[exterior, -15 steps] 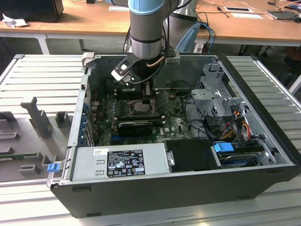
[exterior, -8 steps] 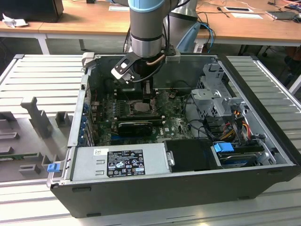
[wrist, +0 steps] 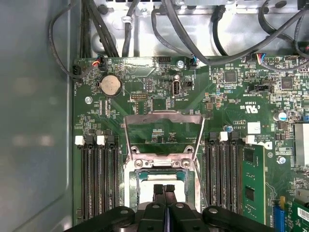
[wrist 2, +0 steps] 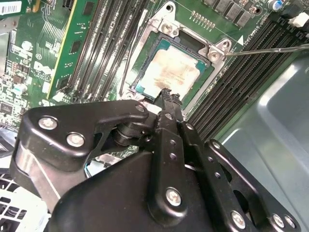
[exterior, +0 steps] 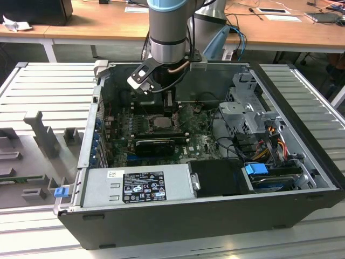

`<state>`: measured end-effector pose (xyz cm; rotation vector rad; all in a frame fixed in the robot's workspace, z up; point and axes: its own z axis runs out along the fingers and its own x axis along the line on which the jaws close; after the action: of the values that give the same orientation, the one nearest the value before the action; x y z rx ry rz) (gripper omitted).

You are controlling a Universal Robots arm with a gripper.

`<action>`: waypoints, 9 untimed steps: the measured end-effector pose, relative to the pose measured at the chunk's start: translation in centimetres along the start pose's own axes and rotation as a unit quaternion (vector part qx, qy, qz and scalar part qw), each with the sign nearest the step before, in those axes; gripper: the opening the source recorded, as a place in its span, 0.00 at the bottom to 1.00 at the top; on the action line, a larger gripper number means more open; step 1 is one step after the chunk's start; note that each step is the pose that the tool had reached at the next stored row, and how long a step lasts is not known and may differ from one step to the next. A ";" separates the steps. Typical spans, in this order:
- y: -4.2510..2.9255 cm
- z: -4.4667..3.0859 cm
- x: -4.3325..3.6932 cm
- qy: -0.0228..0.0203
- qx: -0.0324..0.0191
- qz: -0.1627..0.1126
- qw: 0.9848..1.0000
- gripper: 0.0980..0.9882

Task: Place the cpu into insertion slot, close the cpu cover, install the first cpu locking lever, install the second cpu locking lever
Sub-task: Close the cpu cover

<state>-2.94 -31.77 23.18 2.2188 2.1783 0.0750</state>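
- The gripper [wrist: 164, 187] has its two black fingers pressed together, with nothing pinched between them. In the second wrist view the gripper [wrist 2: 170, 94] has its tip at the near edge of the cpu [wrist 2: 169, 67]; whether it touches the chip cannot be told.
- The cpu [wrist: 146, 192] lies flat inside the insertion slot [wrist 2: 188, 43], with its pale metal face up. It looks level and square with the frame, so the placing seems done.
- The cpu cover [wrist: 164, 115] stands open, hinged up behind the socket, and is not yet lowered.
- A thin wire locking lever [wrist 2: 270, 49] stands free on one side of the socket, and a second locking lever [wrist 2: 129, 58] on the other side. Neither appears hooked.
- For the cover step, it seems wise to push on the cover's metal bar only, slowly, so that the chip does not shift on the fine pins. The frame should come down flat all around the chip.
- The memory slots [wrist: 96, 179] run on both sides of the socket on the green motherboard [wrist: 159, 92], inside the open computer case [exterior: 215, 216].
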 end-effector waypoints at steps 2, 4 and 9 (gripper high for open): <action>0.01 -0.11 0.01 0.000 0.000 0.000 1.000 0.01; 0.01 -0.17 0.00 0.000 0.000 0.000 1.000 0.01; 0.02 -0.29 0.00 0.000 0.000 0.000 1.000 0.01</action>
<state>-2.94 -31.76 23.47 2.2188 2.1784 0.0750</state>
